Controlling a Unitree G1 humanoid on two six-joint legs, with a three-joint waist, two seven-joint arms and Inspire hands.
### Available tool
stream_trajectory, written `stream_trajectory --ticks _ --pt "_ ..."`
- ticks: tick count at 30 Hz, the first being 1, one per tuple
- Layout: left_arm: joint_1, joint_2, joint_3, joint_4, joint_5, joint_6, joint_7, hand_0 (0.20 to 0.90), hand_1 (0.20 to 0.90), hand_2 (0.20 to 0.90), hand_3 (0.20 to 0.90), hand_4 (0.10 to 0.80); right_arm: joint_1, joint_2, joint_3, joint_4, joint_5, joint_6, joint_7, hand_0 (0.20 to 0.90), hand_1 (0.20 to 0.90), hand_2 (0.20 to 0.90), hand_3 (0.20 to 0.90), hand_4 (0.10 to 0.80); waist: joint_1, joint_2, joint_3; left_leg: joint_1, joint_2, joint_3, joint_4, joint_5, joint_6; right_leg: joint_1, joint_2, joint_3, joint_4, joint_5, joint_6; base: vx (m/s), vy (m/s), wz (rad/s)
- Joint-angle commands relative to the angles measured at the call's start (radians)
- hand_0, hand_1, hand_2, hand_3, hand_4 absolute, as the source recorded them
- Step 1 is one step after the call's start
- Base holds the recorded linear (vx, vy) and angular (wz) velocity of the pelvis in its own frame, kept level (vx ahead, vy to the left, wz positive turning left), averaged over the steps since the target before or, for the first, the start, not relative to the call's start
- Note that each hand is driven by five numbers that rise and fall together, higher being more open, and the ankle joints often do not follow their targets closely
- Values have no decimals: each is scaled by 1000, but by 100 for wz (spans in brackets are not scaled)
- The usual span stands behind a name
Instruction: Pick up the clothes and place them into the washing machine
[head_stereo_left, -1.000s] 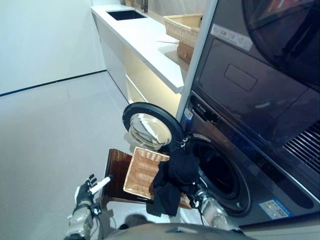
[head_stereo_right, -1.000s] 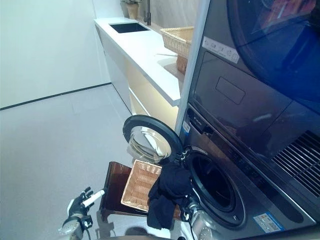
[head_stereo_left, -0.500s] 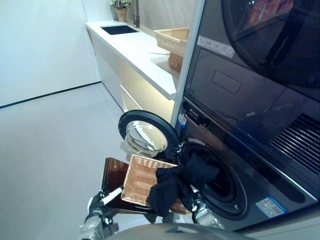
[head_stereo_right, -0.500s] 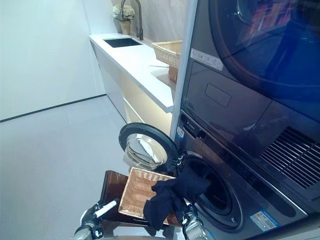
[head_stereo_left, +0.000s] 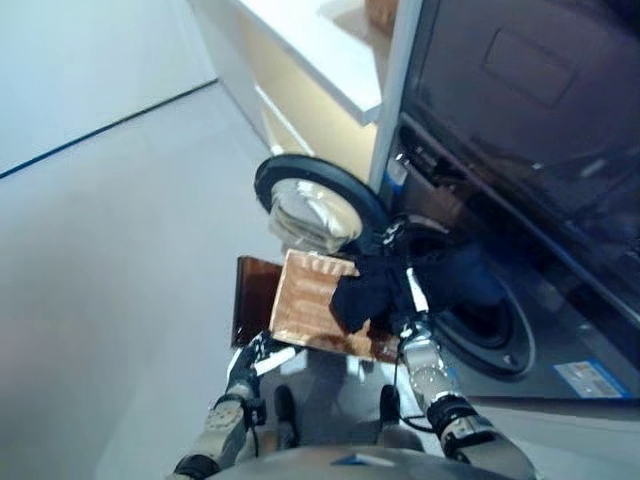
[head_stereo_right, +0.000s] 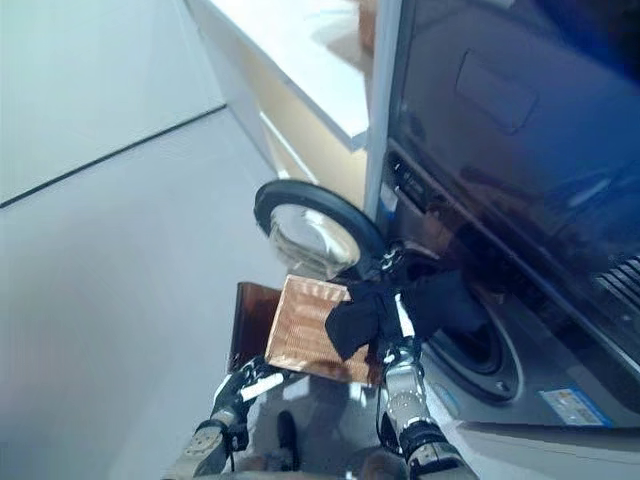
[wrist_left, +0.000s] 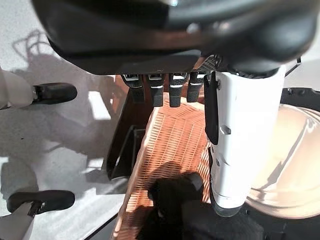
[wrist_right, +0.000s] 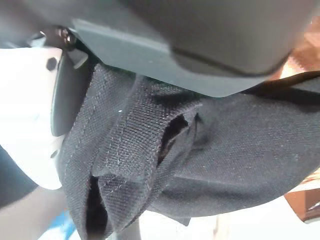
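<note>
While right hand (head_stereo_right: 397, 352) clamps black clothes (head_stereo_right: 378, 308), bundle hangs between wicker basket (head_stereo_right: 305, 328) and washing machine (head_stereo_right: 470, 330) opening, part draped inside; left hand (head_stereo_right: 238, 387) low by basket, fingers relaxed, empty.

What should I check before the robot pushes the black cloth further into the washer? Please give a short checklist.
1. Washer door open: ok, it is swung out to the left of the drum.
2. Grip on cloth: ok, the right wrist view shows the right hand closed on the dark fabric.
3. Cloth inside the drum opening: not ok, one part reaches into the opening, the rest hangs outside over the basket.
4. Left hand out of the way: ok, it is open, low, left of the basket, holding nothing.
5. More clothes left in the basket: cannot tell, the cloth hides part of it.
</note>
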Motion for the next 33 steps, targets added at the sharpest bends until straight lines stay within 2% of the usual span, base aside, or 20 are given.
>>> stream_trajectory --ticks 1,11,24,26,33 --pt "-94 29 -26 -72 -27 -93 -4 900 900 900 900 800 -170 -6 -82 -69 30 -109 11 200 200 200 200 300 27 -4 63 -11 -36 -45 -7 -14 -47 -44 -57 -6 42 47 14 -74 21 11" --pt "-100 40 -82 -163 -65 -103 6 900 900 900 900 800 -296 -62 -133 -71 45 -192 -44 200 200 200 200 300 48 75 144 -87 -55 -56 -6 -1 -41 -173 -88 3 138 20 10 -55 35 11" --pt "-100 52 -120 -202 -61 -109 8 900 900 900 900 800 -388 -135 -230 -55 110 -262 -43 200 200 200 200 300 60 127 146 -125 -73 -46 -7 -6 -35 -229 -108 21 140 28 20 -19 41 -1" --pt "-87 49 -120 -195 -62 -111 5 900 900 900 900 800 -413 -176 -280 -66 142 -298 -37 200 200 200 200 300 61 146 138 -127 -81 -45 -7 -13 -34 -234 -113 25 141 23 25 -9 59 -2" --pt "-74 39 -119 -171 -86 -110 -5 900 900 900 900 800 -426 -241 -362 -29 183 -336 -43 200 200 200 200 300 56 176 121 -131 -95 -40 -7 -16 -29 -242 -122 33 137 31 30 -2 43 -1"
